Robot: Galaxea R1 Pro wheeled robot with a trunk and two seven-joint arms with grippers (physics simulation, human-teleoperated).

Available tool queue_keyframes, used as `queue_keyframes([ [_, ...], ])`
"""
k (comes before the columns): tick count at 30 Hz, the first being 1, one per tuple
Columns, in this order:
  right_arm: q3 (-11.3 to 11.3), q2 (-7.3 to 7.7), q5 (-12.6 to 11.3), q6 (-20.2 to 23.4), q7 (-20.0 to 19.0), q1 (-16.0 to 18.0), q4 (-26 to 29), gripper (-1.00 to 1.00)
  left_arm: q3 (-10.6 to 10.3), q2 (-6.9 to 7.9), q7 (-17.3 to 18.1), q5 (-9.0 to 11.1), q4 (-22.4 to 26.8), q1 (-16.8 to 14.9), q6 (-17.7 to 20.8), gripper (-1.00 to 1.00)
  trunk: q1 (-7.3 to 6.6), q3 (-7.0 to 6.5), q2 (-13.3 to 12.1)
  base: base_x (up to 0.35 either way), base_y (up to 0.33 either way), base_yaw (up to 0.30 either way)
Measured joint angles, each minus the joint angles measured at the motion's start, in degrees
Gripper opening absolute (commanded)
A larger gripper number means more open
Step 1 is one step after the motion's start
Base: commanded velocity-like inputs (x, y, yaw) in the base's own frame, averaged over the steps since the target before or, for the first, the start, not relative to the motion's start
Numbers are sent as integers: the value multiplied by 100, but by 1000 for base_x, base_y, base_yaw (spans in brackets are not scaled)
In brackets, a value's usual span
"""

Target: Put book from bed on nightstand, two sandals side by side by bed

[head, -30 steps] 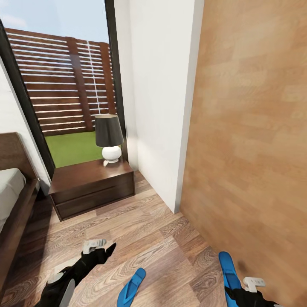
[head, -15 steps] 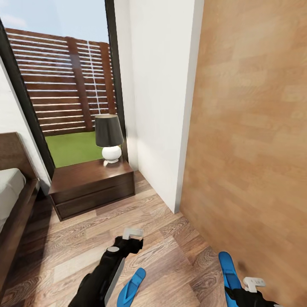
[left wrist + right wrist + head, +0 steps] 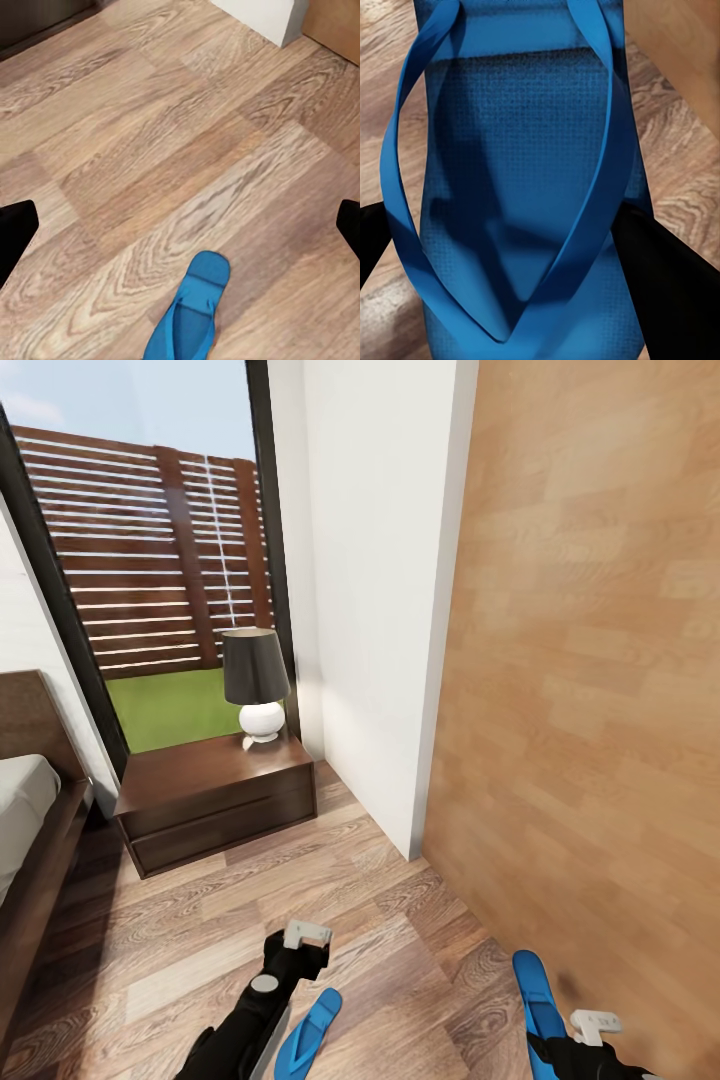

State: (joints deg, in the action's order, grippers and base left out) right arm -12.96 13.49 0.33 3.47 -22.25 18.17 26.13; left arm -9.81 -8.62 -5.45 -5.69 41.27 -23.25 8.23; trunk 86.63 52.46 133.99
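Observation:
One blue sandal (image 3: 308, 1035) (image 3: 187, 319) lies flat on the wood floor. My left gripper (image 3: 296, 952) (image 3: 180, 229) hovers just above and beyond its heel end, open, its dark fingertips (image 3: 16, 231) spread wide with nothing between them. The second blue sandal (image 3: 536, 995) (image 3: 521, 187) is lifted near the wooden wall, and my right gripper (image 3: 565, 1050) (image 3: 521, 259) is shut on it, with black fingers (image 3: 667, 281) against the outer sides of its strap. A dark-brown nightstand (image 3: 215, 795) stands ahead by the window, beside the bed (image 3: 30, 830). The book is out of view.
A black-shaded lamp with a white base (image 3: 255, 680) takes the right rear of the nightstand's top. A white wall corner (image 3: 400, 660) and a wood-panelled wall (image 3: 590, 710) close in on the right. Open plank floor (image 3: 330, 890) lies between me and the nightstand.
My left arm has swung right across the floor and come down over the lying sandal's heel end. The right gripper and its sandal have not moved.

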Motion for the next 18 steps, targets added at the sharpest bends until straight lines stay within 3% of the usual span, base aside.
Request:
queue_keyframes([
  [7, 0, 0, 0, 2, 4, 0, -2, -100, -16, 11, -7, -416, -100, 3, -304, 100, 0, 0, 0, 0, 0, 0],
  [14, 0, 0, -3, 2, 8, 0, -2, -100, -26, 1, -11, -521, -109, 1, -329, 100, 0, 0, 0, 0, 0, 0],
  [18, 1, 0, 0, 2, 9, -1, -3, -100, -133, -1, 3, -533, -110, 5, -332, 100, 87, 71, 159, 0, 0, 0],
])
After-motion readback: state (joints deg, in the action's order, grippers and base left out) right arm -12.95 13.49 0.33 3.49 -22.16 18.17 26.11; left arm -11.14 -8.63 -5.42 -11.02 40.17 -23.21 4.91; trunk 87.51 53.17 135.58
